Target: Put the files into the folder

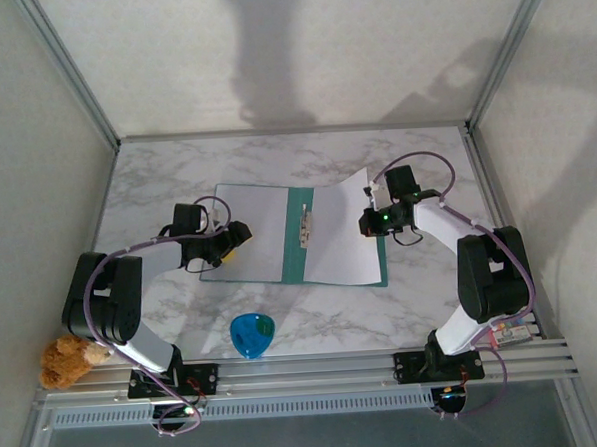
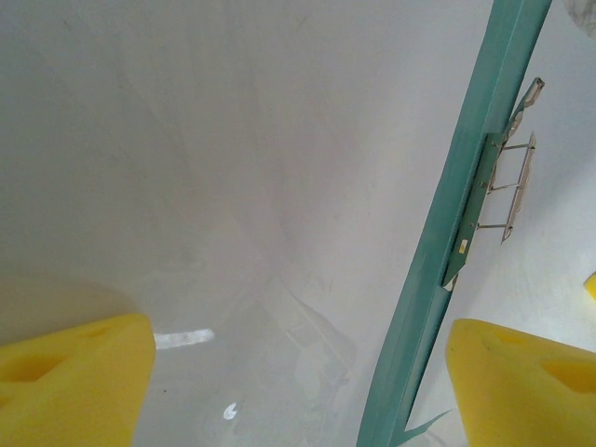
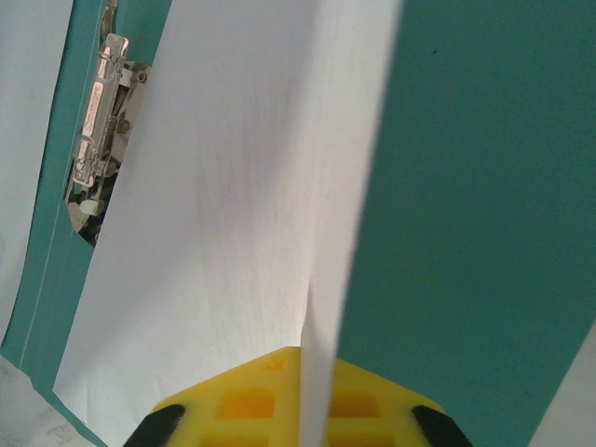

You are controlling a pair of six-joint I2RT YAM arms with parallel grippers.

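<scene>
Right tool (image 3: 312,396) tight on files (image 3: 214,233) over open folder (image 3: 484,186).

Marble-pattern tabletop (image 1: 305,158), white with grey veining, at centre. Plain off-white back wall (image 1: 170,60) at 12 o'clock, crossed by soft grey shadows (image 1: 270,65). Matching side panel (image 1: 24,148) at 9 o'clock, second side panel (image 1: 570,149) at 3 o'clock. Slanting aluminium post (image 1: 70,70) at 11 o'clock, second post (image 1: 512,47) at 1 o'clock. Aluminium rail (image 1: 316,368) along table edge at 6 o'clock. Light diffuse, even
</scene>
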